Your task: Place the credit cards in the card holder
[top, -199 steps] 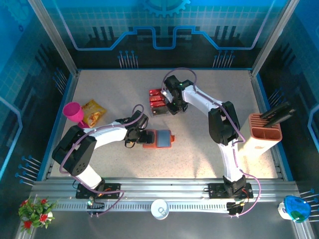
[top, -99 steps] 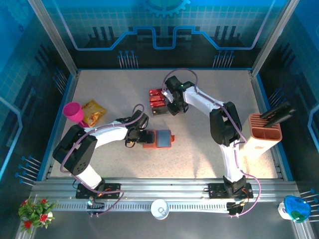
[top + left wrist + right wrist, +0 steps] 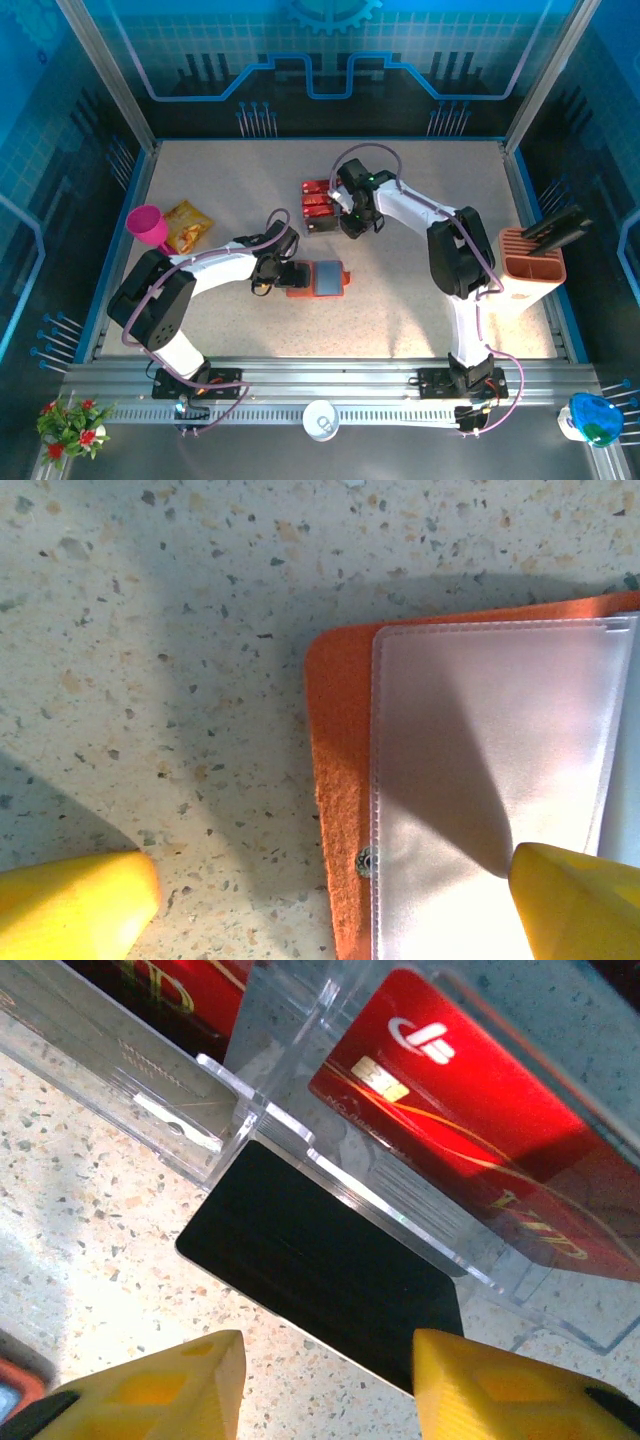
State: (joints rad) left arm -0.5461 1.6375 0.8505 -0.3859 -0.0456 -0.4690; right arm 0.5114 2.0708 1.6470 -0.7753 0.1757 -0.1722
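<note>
Right gripper (image 3: pixel 335 1395), jaws parted with nothing between them, hovers at the near edge of a clear acrylic stand (image 3: pixel 270 1090). The stand holds glossy red credit cards (image 3: pixel 470 1130) with pale script, and a black rectangle (image 3: pixel 320 1270) lies flat at its foot. Left gripper (image 3: pixel 325 905), spread wide and empty, straddles the left edge of the orange card holder (image 3: pixel 335 780). The holder lies open mid-table, with bare speckled tabletop (image 3: pixel 150 630) beside it.

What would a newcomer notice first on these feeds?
The glossy red credit cards in a clear stand at the table's middle back, with the right claw open just before them. Nearer, the orange card holder lies open, the left claw open at its left edge.
</note>
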